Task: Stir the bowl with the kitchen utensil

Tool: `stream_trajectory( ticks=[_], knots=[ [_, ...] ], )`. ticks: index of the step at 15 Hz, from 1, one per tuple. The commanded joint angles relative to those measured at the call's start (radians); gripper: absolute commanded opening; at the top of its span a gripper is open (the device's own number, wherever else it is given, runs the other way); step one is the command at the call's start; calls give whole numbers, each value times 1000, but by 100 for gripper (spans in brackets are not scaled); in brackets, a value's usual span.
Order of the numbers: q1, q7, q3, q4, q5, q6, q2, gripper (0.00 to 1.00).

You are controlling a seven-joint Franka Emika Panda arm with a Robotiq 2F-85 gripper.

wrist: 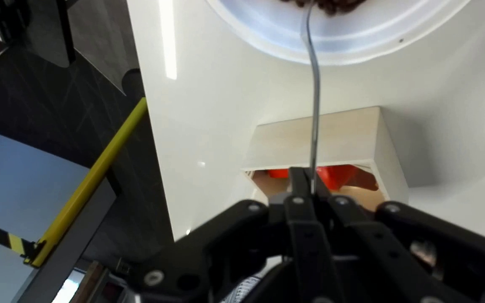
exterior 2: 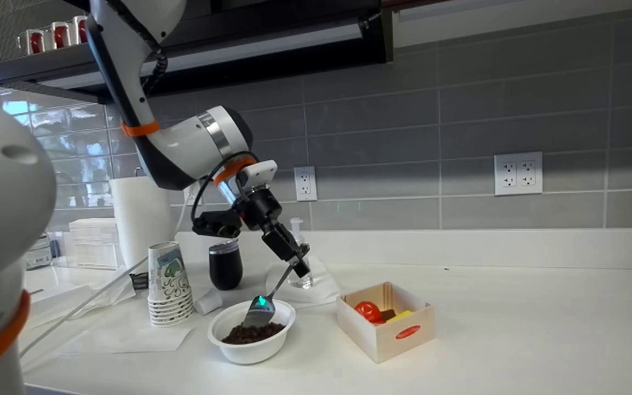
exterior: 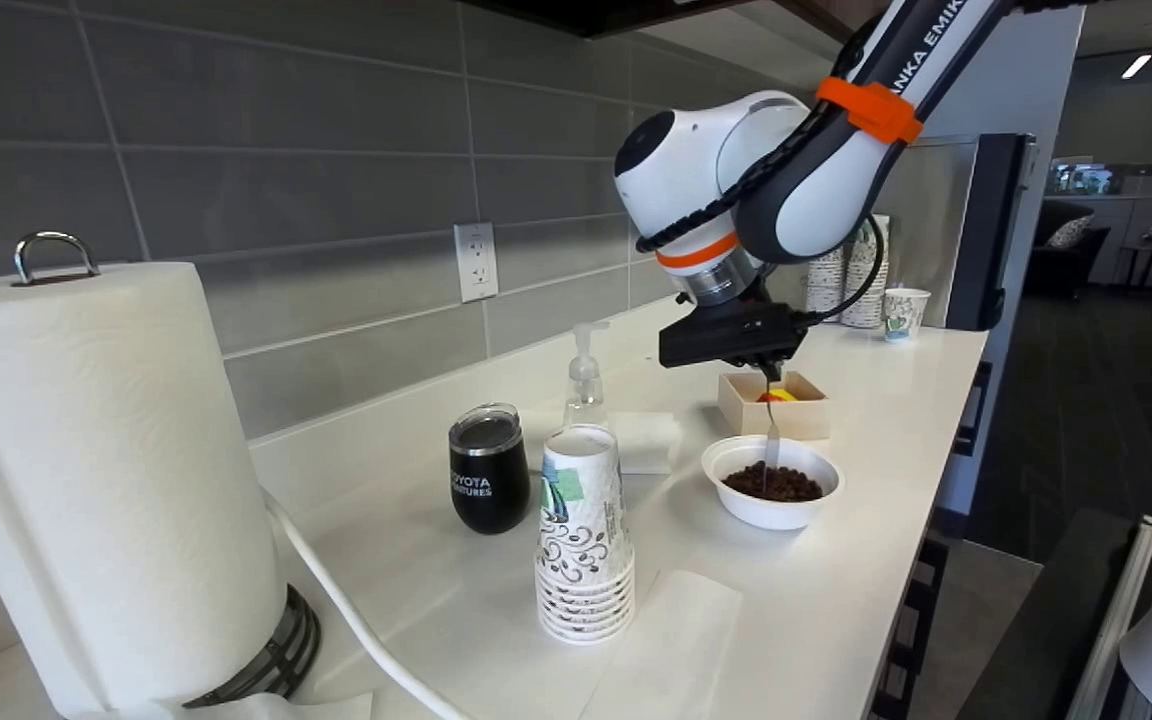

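Pincer (wrist: 312, 185) is clamping metal spatula (exterior 2: 265, 303) by handle (wrist: 316, 105); blade (exterior 2: 259, 314) is dipping into brown pellets (exterior 2: 253, 333) inside white bowl (exterior 2: 249, 354). Grasp and insertion are looking done; extent of stirring isn't showing; withdrawal is pending.

Both exterior views overlook the counter (exterior 2: 513, 323) and share the bowl (exterior: 772, 514); the wrist view, closer, apparently faces steeply down.

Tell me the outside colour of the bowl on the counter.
The bowl is plain white outside, best seen in an exterior view.
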Motion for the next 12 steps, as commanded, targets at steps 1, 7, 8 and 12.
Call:
stream_trajectory(
  ticks=[1,7,8,12],
  knots=[
    [-5,29,-4,27,-17,-124,7,1],
    [1,122,1,43,-97,-240,30,1],
    [4,146,4,41,-123,-245,34,1],
    [13,219,12,29,-210,-201,45,1]
  ],
)
